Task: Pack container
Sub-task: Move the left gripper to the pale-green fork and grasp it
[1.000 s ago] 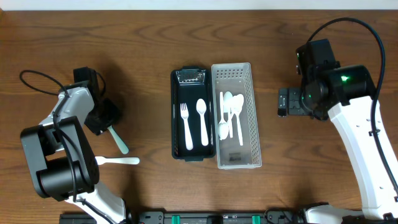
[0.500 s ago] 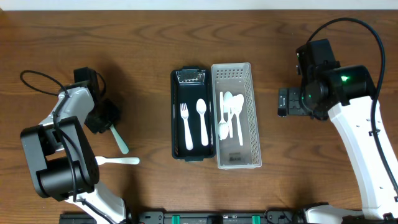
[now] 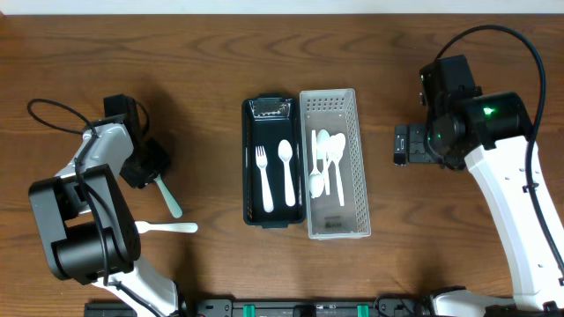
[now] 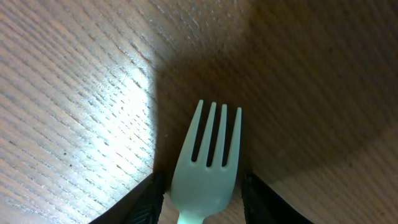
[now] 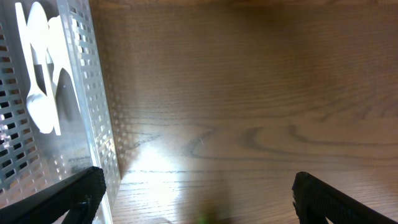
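A mint-green fork (image 3: 169, 201) lies on the wood table at the left. My left gripper (image 3: 155, 176) is low over it. In the left wrist view the fork's head (image 4: 208, 162) lies between the two fingers (image 4: 146, 202), with a narrow gap on each side, so the jaws stand open around it. A black container (image 3: 250, 167) at the centre holds a white fork (image 3: 263, 176) and a white spoon (image 3: 286, 172). My right gripper (image 3: 404, 145) is wide open and empty (image 5: 199, 199) just right of the white basket.
A white perforated basket (image 3: 355, 176) with several white spoons (image 3: 326, 163) stands against the container's right side; its wall shows in the right wrist view (image 5: 96, 112). A white utensil (image 3: 167, 227) lies on the table below the green fork.
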Action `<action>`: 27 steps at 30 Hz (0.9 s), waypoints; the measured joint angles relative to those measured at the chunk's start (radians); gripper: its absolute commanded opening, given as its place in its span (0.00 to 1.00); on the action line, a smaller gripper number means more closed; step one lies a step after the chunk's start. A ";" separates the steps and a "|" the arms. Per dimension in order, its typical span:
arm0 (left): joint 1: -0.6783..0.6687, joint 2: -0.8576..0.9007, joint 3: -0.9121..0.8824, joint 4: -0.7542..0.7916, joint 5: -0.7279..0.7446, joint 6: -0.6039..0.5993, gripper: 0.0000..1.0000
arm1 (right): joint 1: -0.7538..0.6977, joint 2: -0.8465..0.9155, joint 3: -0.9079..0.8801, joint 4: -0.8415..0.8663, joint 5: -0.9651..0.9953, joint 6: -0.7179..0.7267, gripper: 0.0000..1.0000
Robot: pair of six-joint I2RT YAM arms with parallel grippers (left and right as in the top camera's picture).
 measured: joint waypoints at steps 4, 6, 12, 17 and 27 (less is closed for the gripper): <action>0.000 0.000 0.000 0.014 0.000 0.000 0.44 | 0.000 0.000 0.000 0.000 0.000 0.000 0.99; 0.000 0.000 0.000 0.017 -0.003 0.000 0.42 | 0.000 0.000 0.000 0.000 0.000 0.000 0.99; 0.000 0.000 0.000 0.024 -0.007 -0.001 0.34 | 0.000 0.000 0.000 -0.003 0.000 0.000 0.99; 0.000 0.000 0.000 0.024 -0.007 0.000 0.27 | 0.000 0.000 0.000 -0.003 0.000 -0.001 0.99; 0.000 0.000 0.000 0.018 -0.007 0.015 0.14 | 0.000 0.000 0.000 -0.003 0.000 -0.004 0.99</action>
